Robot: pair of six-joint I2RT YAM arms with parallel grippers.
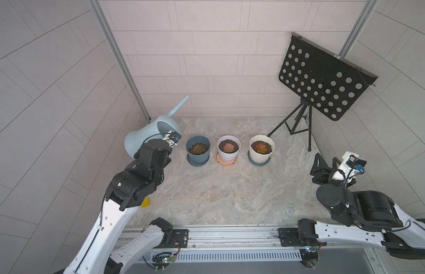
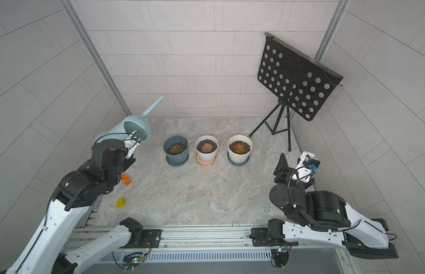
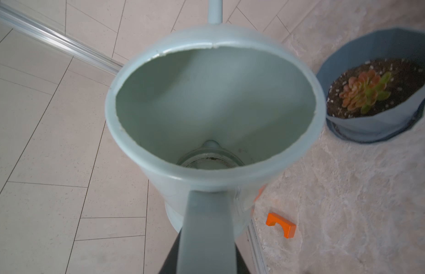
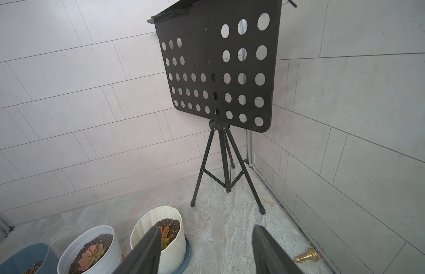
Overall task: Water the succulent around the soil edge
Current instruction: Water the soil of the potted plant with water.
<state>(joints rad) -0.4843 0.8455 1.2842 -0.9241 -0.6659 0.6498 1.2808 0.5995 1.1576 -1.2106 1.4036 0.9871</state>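
Note:
My left gripper (image 3: 206, 257) is shut on the flat handle of a pale blue watering can (image 1: 145, 140), held tilted at the table's far left. Its long spout (image 1: 180, 105) points up at the back wall. Three potted succulents stand in a row at mid-table. The blue-grey pot (image 1: 197, 157) is nearest the can, and its red-green succulent (image 3: 364, 91) shows in the left wrist view. Right of it stand a white pot (image 1: 228, 155) and a ribbed cream pot (image 1: 261, 155). My right gripper (image 4: 205, 237) hangs open and empty at the right, apart from the pots.
A black perforated music stand (image 1: 323, 78) on a tripod (image 1: 299, 123) fills the back right corner. An orange block (image 2: 126, 179) and a yellow wedge (image 2: 120, 202) lie by my left arm. A brass piece (image 4: 306, 256) lies by the right wall. A metal rail (image 1: 230, 233) runs along the front.

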